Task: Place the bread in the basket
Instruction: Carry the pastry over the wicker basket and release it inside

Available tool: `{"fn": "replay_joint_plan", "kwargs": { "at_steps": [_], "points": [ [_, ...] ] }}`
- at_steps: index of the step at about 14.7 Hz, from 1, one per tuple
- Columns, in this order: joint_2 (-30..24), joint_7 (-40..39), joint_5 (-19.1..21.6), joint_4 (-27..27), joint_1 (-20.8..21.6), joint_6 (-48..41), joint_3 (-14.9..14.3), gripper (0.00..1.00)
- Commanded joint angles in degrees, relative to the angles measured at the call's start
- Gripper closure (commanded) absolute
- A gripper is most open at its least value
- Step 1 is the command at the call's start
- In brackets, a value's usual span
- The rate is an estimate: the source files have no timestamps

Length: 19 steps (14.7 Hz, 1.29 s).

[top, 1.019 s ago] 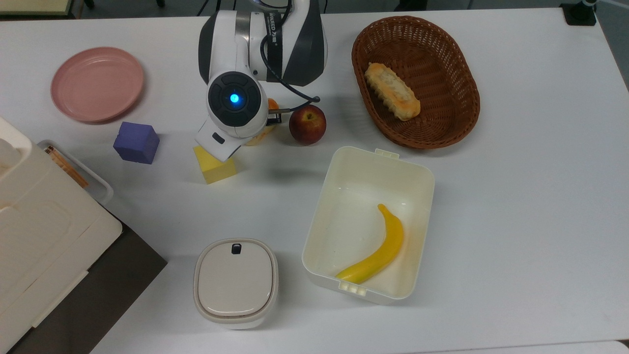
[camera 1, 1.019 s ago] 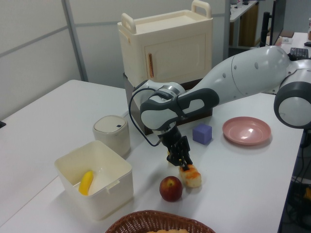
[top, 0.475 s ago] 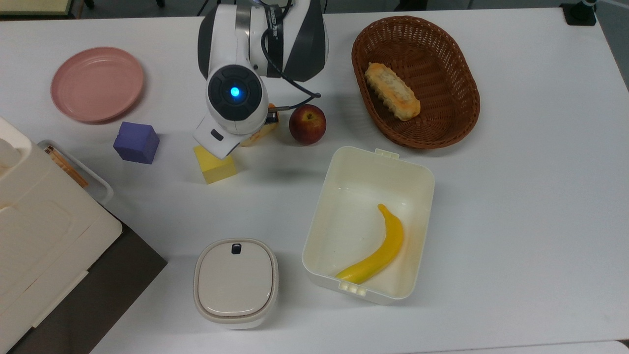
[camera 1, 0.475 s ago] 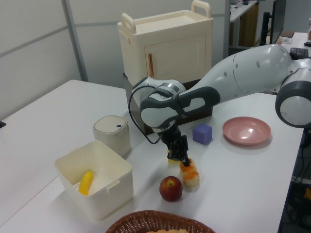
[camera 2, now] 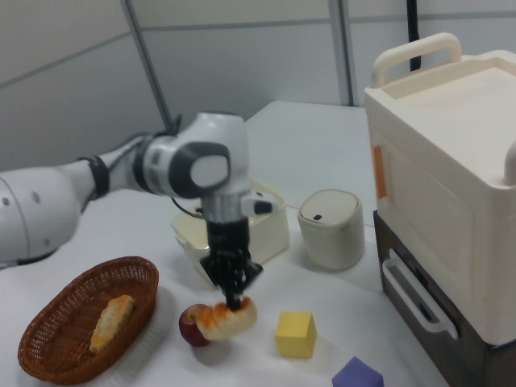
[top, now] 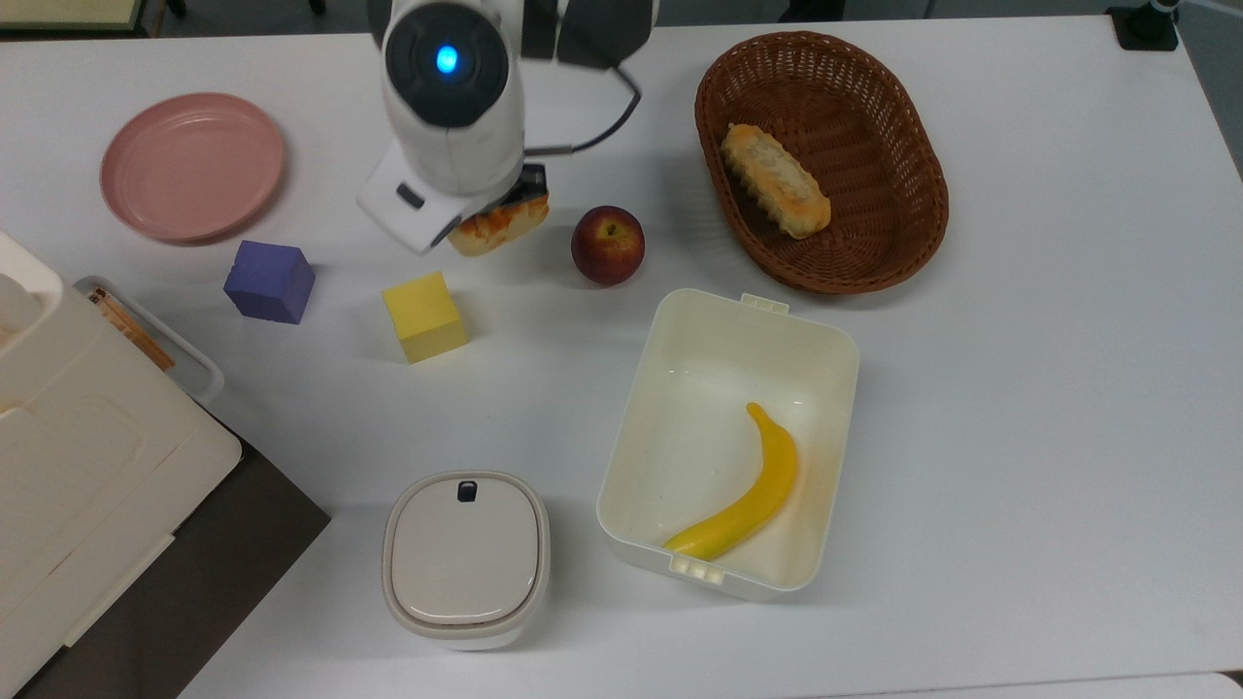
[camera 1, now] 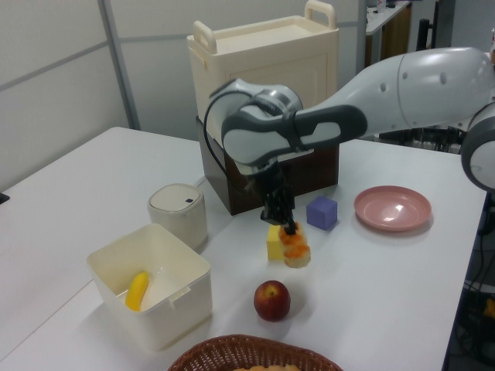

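1. At the top view's left, a pink plate (top: 192, 165) is seen on the white table (top: 1049, 408), with a purple cube (top: 269, 281) just below it.
2. Further right, a yellow cube (top: 422, 316) is set on the table, well apart from the lidded white canister (top: 466, 558) near the lower edge.
3. The pincer (top: 520, 194) is clenched on the bread (top: 498, 223), which is held lifted above the table, between the yellow cube and the red apple (top: 608, 245).
4. A cream box (top: 728, 442) with a banana (top: 743, 495) inside is placed right of centre.
5. The basket (top: 913, 194) is found at upper right, a longer loaf (top: 774, 180) lying inside it.
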Motion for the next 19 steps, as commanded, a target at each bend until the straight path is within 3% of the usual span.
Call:
{"fn": "replay_joint_plan", "kwargs": {
  "at_steps": [1,8,11,12,14,19],
  "points": [
    [-3.47,2.43,0.81,0.13,6.01,-2.24,-0.12,1.0],
    [-4.18,7.54,7.23,0.3,15.51,-3.3,-0.21,1.0],
    [-4.35,11.04,7.76,0.22,20.6,-3.38,-0.21,0.99],
    [-4.35,12.71,7.68,0.22,22.27,-3.3,-0.21,0.82],
    [-4.35,15.36,7.06,0.22,24.04,-3.3,-0.29,0.02],
    [-5.76,9.75,5.92,2.41,19.14,-3.38,-1.79,0.0]
  ]
}}
